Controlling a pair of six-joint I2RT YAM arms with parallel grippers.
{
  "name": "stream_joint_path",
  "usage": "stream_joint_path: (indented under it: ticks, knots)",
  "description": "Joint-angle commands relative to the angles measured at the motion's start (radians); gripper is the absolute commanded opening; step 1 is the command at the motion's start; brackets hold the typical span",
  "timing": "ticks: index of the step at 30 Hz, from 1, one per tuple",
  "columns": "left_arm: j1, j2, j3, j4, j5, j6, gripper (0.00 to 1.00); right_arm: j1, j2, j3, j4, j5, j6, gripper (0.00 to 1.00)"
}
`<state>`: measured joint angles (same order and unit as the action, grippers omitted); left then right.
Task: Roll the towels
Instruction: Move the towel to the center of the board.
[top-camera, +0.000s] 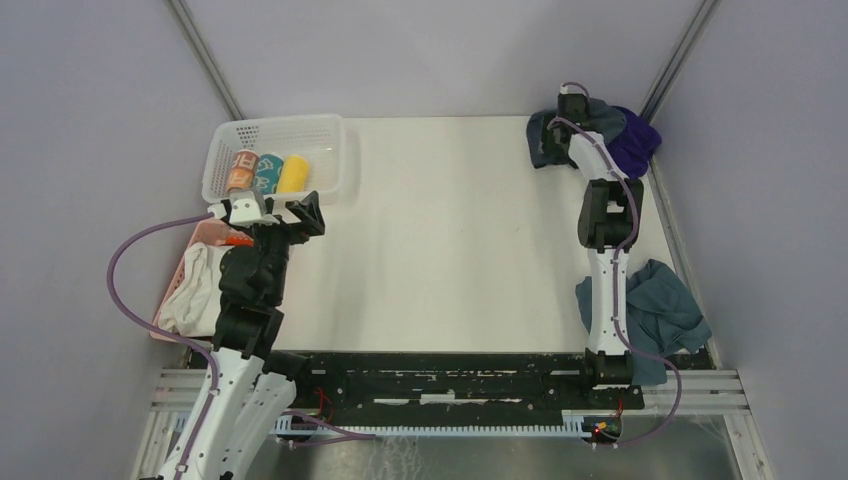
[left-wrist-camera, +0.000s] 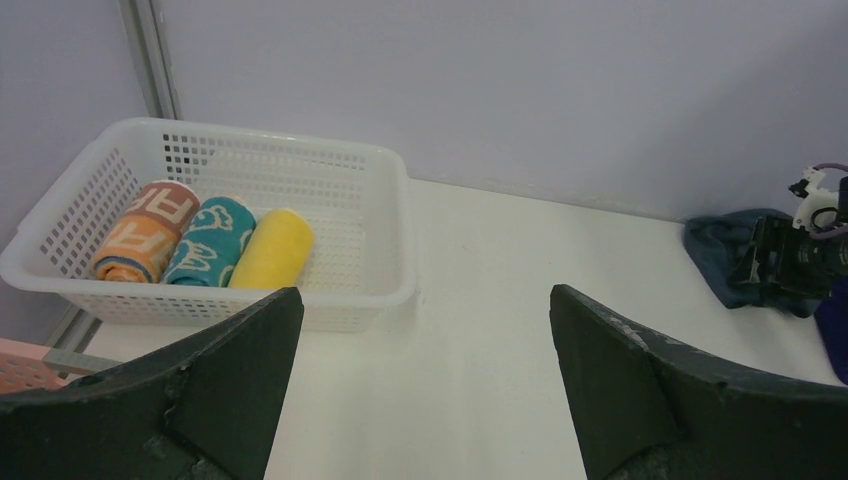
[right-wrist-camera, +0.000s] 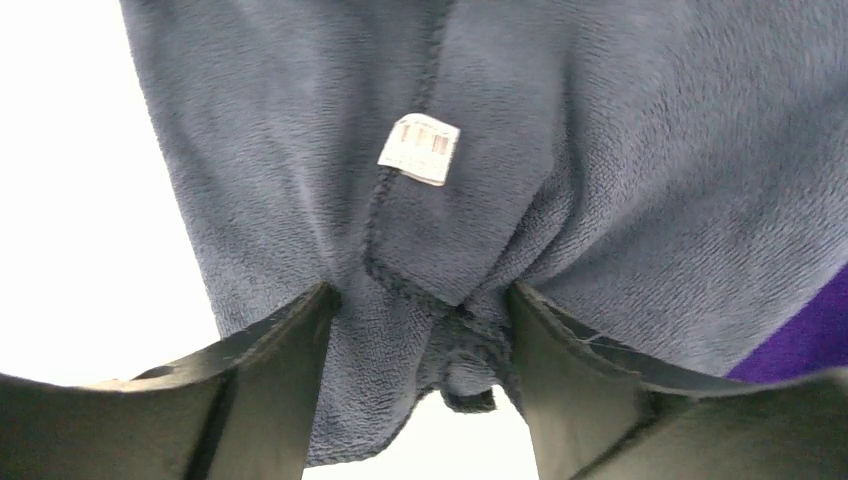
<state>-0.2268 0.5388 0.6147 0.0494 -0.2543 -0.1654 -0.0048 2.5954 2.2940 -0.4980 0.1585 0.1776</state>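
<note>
The right gripper (right-wrist-camera: 420, 340) is closing on a fold of fleecy slate-grey towel (right-wrist-camera: 300, 150); the left gripper (left-wrist-camera: 425, 380) gapes wide.

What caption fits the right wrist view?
Right pincer straddling a bunched fold of the grey towel, white tag up, purple towel beside.

We are looking at a robotics lab test cell: plain grey-lilac partition walls (top-camera: 90, 90) are closing in a white table (top-camera: 450, 230), aluminium framing rails (top-camera: 205, 55) are running up the corners, and two arms are standing bolted to a black base rail (top-camera: 450, 375) at the near edge.
</note>
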Motion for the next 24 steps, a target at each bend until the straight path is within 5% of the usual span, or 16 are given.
stream_joint_path:
  ticks: [1,5,11,18,24]
  knots:
    - [-0.003,-0.005,0.004,0.040,-0.004,0.043,0.99,0.080,0.037,0.055,-0.147,0.000,-0.069,0.65]
    - [-0.004,-0.016,0.004,0.039,0.002,0.041,0.99,0.144,0.015,0.045,-0.176,-0.016,-0.157,0.31]
    - [-0.004,-0.040,0.005,0.040,0.013,0.030,0.99,0.227,-0.095,-0.018,-0.222,-0.158,-0.208,0.02]
    - [-0.005,-0.040,0.018,0.028,0.064,0.009,0.99,0.336,-0.338,-0.367,-0.058,-0.312,-0.005,0.00]
    - [-0.005,-0.018,0.054,-0.003,0.142,-0.037,0.99,0.502,-0.511,-0.627,-0.011,-0.287,0.062,0.02]
